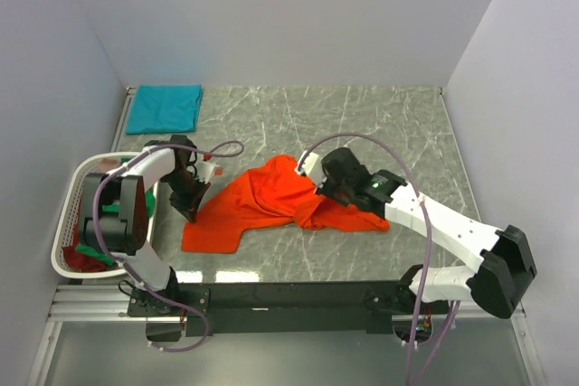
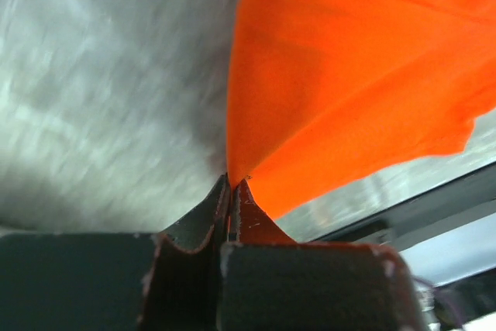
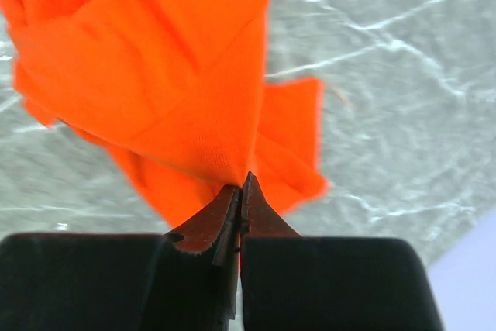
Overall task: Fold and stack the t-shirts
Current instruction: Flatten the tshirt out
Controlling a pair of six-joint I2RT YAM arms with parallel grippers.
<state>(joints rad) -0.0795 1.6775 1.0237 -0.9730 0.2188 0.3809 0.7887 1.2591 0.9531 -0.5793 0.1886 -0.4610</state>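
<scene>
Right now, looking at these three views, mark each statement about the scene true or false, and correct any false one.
1. The left gripper and the right gripper are both shut on the orange t-shirt. True.
2. The orange t-shirt is neatly folded. False: it is rumpled and unfolded, in the middle of the table.
3. The teal t-shirt lies flat at the table's far left corner. True.
4. The laundry basket is empty. False: it holds green cloth and dark red cloth.
5. The laundry basket stands at the table's right edge. False: it stands at the left edge.
</scene>
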